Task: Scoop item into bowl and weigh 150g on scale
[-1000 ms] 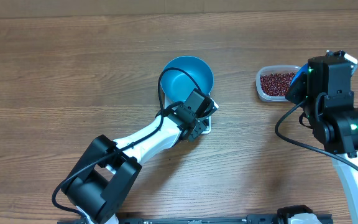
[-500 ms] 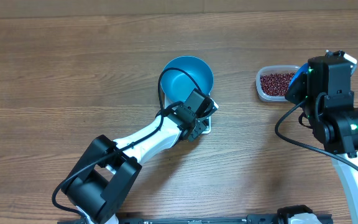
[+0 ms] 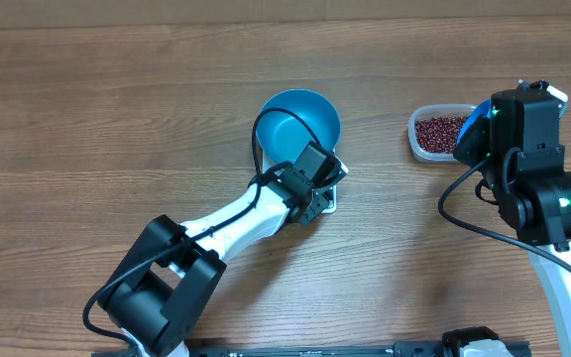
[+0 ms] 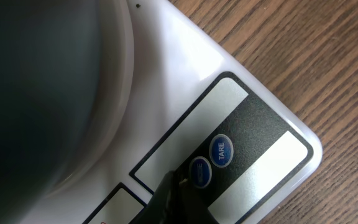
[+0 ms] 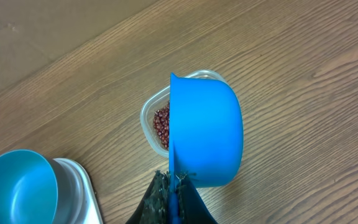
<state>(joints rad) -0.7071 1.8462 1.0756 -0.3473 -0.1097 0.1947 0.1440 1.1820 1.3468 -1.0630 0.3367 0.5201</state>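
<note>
1. Overhead: the bowl (image 3: 298, 121) sits on the scale (image 3: 331, 201) mid frame and shows no beans inside. The beans (image 3: 442, 131) are all in the clear tub (image 3: 416, 139) at upper right, well apart from the bowl.
2. Left wrist view: the left fingers (image 4: 176, 191) are pressed together into one tip at the scale's front strip. The tip is on or just above the round button (image 4: 199, 172) beside the TARE button (image 4: 221, 151). I cannot tell if it touches.
3. Risk: the tip is at TARE's neighbour, not TARE. If a zero is intended, pressing here may change the mode or switch the scale off. The bowl's weight would then stay in the reading.
4. Risk: a tip resting on the scale adds load, so 150 g would read false. A hard push could slide the scale on the desk (image 3: 87, 119) and shift the bowl.
5. Right wrist view: the right fingers (image 5: 166, 199) are clamped on the handle of the blue scoop (image 5: 205, 134), which hangs over the tub. Only its underside shows, so I cannot tell if it is loaded.
6. Risk: on the long carry to the bowl, a tilt would drop beans on the desk.
7. Risk: the left arm lies over the scale's front, so the right arm coming in to pour could clip it.
8. Risk: the scoop looks large, so a full dump late on could overshoot the target.
</note>
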